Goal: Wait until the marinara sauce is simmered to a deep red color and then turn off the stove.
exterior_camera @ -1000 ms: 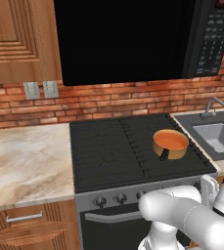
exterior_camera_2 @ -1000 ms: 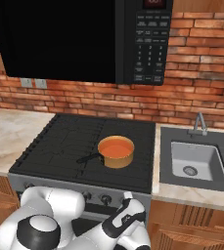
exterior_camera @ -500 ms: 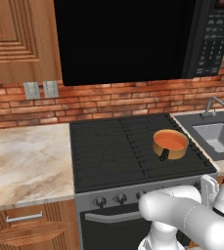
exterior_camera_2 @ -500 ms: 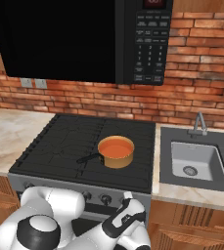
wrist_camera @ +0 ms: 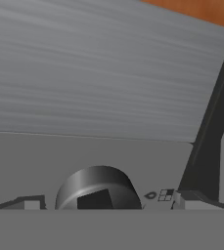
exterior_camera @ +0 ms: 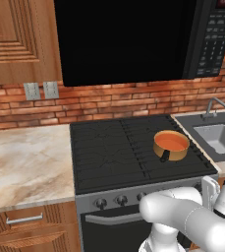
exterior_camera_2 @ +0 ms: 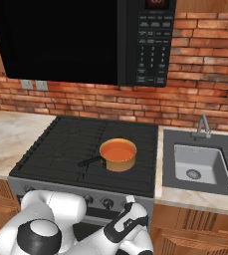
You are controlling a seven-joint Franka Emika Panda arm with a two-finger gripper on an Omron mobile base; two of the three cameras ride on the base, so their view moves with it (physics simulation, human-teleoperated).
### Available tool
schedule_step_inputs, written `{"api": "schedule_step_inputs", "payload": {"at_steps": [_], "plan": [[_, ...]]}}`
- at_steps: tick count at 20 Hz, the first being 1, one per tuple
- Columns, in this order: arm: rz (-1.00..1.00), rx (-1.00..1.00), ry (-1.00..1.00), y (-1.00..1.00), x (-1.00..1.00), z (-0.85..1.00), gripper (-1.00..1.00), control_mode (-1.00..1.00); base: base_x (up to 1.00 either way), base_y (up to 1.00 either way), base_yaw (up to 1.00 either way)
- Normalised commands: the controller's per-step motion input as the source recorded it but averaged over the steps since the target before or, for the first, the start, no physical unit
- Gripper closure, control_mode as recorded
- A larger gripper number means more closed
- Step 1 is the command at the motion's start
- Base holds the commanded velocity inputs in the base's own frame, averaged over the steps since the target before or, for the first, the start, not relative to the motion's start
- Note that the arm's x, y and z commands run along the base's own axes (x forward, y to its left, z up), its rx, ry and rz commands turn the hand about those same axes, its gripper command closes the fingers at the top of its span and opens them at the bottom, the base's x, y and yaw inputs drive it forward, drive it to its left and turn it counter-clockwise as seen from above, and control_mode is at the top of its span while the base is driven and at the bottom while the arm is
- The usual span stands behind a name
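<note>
The marinara sauce point(exterior_camera: 172, 141) is a smooth orange-red disc inside a small copper saucepan point(exterior_camera_2: 118, 155) that stands on the right front part of the stove point(exterior_camera: 119, 152), its short dark handle point(exterior_camera_2: 91, 161) pointing toward the front of the cooktop. The stove's black grates run between a marble counter point(exterior_camera: 25, 162) on its left and a steel sink point(exterior_camera_2: 199, 163) with a faucet point(exterior_camera_2: 202, 125) on its right, below a black microwave point(exterior_camera_2: 85, 40) set against the brick wall point(exterior_camera: 109, 101). A row of round knobs point(exterior_camera: 100, 202) lines the steel front panel above the oven door. The arm is folded low in front of the stove. In the hand view a round knob point(wrist_camera: 97, 189) sits close ahead on the steel panel, and the fingers point(wrist_camera: 103, 207) stand released, spread wide to either side of it and holding nothing.
</note>
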Motion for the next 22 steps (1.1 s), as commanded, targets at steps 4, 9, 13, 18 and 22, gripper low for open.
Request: {"api": "schedule_step_inputs", "payload": {"at_steps": [4, 9, 13, 18, 22], "plan": [[0.00, 0.00, 0.00, 0.00, 0.00, 0.00, -1.00, -1.00, 0.00, 0.00, 0.00], [0.00, 0.00, 0.00, 0.03, 0.00, 0.00, -1.00, -1.00, 0.00, 0.00, 0.00], [0.00, 0.00, 0.00, 0.08, 0.00, 0.00, -1.00, -1.00, 0.00, 0.00, 0.00], [0.00, 0.00, 0.00, 0.03, 0.00, 0.00, -1.00, -1.00, 0.00, 0.00, 0.00], [0.00, 0.00, 0.00, 0.04, 0.00, 0.00, -1.00, -1.00, 0.00, 0.00, 0.00]]}}
